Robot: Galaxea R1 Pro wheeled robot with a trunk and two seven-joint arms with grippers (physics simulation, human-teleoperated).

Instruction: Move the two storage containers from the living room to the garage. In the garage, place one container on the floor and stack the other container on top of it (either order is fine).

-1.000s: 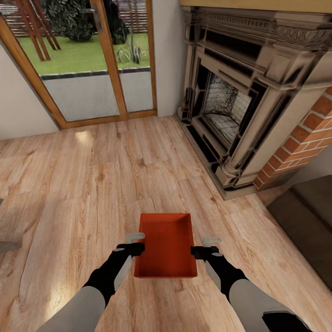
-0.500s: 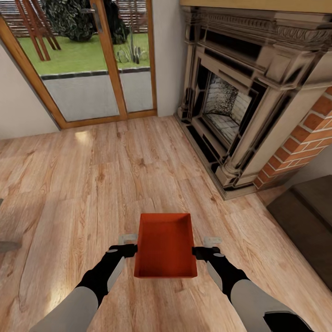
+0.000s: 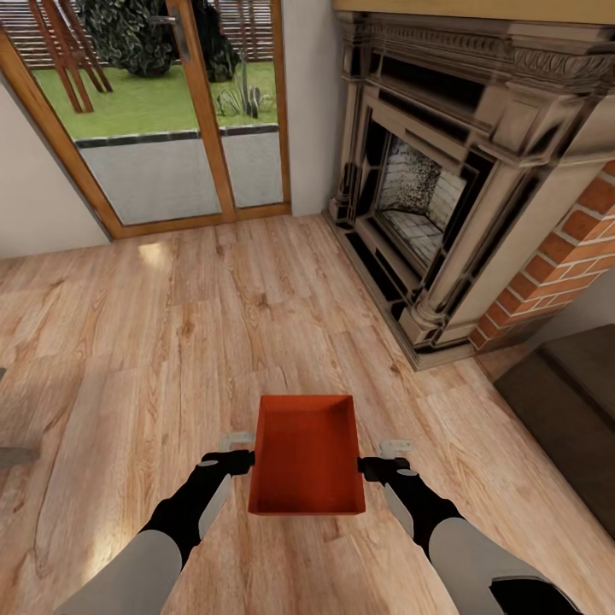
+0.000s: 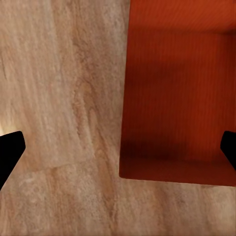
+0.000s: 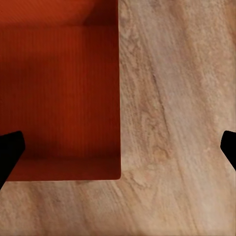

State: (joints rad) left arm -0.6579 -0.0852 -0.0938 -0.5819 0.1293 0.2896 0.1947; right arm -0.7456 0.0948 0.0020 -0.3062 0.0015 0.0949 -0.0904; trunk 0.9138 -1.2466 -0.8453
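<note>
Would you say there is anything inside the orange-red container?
No, the container shows a bare orange-red bottom with nothing in it.

One storage container (image 3: pixel 307 453), two end effectors (image 3: pixel 237 453) (image 3: pixel 384 457), one fireplace (image 3: pixel 444 188).

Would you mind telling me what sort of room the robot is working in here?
Most likely a living room: a fireplace with carved stone surround and red brick, light wood-plank flooring, and wood-framed glass doors onto a garden. An orange-red storage container sits on the planks.
</note>
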